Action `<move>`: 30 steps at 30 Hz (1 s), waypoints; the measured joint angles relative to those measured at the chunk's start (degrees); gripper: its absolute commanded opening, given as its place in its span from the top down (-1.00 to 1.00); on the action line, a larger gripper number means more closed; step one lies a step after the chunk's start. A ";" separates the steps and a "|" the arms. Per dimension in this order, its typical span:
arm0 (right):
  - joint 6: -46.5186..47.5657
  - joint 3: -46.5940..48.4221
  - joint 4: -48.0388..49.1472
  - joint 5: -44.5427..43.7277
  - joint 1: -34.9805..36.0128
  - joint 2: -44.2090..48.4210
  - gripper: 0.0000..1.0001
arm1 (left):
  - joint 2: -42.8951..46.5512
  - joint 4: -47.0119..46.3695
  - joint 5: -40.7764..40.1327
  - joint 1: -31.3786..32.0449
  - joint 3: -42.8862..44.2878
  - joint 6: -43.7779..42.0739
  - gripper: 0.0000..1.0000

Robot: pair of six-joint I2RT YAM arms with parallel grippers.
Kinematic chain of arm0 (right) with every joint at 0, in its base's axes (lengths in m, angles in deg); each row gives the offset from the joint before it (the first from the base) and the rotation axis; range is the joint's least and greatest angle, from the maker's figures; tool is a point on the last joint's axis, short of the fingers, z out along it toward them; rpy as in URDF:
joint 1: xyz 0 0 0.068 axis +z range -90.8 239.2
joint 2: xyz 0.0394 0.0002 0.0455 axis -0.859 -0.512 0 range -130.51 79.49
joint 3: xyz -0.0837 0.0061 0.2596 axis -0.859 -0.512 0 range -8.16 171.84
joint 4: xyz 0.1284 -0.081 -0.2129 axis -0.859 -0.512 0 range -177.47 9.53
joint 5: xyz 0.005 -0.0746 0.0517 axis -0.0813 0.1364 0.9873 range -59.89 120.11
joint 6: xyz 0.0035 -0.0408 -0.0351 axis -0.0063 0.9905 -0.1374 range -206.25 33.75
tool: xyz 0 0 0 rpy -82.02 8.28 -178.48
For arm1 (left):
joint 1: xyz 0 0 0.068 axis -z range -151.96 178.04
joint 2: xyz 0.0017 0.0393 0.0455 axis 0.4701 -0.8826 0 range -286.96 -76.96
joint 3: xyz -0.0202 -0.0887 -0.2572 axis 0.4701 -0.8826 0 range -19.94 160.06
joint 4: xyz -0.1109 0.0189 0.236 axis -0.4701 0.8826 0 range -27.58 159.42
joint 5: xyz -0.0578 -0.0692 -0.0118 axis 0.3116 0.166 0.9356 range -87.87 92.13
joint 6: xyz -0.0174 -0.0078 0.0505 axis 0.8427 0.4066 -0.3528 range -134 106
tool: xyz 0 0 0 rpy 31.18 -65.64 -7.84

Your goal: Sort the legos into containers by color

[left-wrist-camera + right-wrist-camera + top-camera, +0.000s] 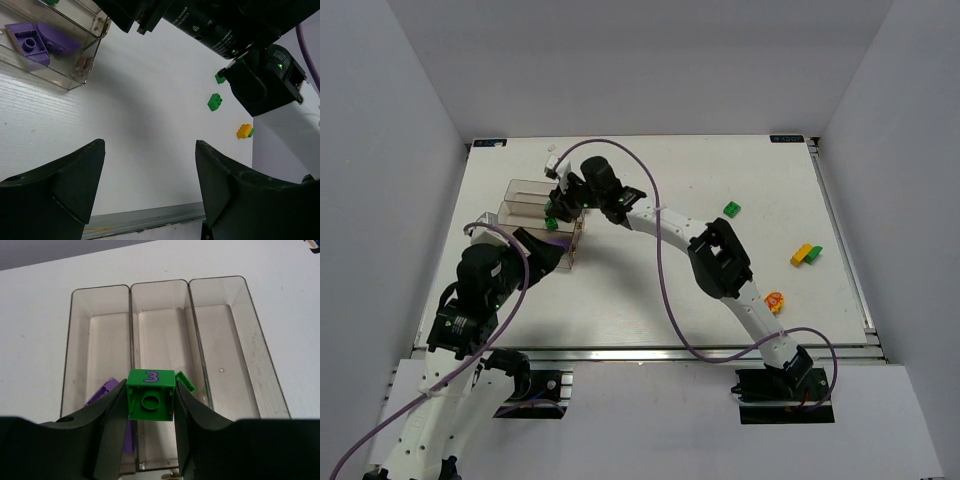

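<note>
Three joined clear containers lie under my right gripper, which is shut on a green lego marked "3" and holds it over the middle box. A second green lego lies in the middle box and a purple lego in the left box. In the top view the containers sit at the far left, with the right gripper above them. My left gripper is open and empty over bare table, just near of the boxes; the purple legos show there.
Loose legos lie on the right half of the table: a green one, a yellow and green pair and an orange-yellow one. The right arm stretches diagonally across the middle. The table's near metal edge is close below the left gripper.
</note>
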 measured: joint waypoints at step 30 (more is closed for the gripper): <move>-4.17 -18.67 -18.18 1.86 -20.59 28.24 0.97 | -29.55 -18.67 15.10 5.05 3.69 0.09 0.28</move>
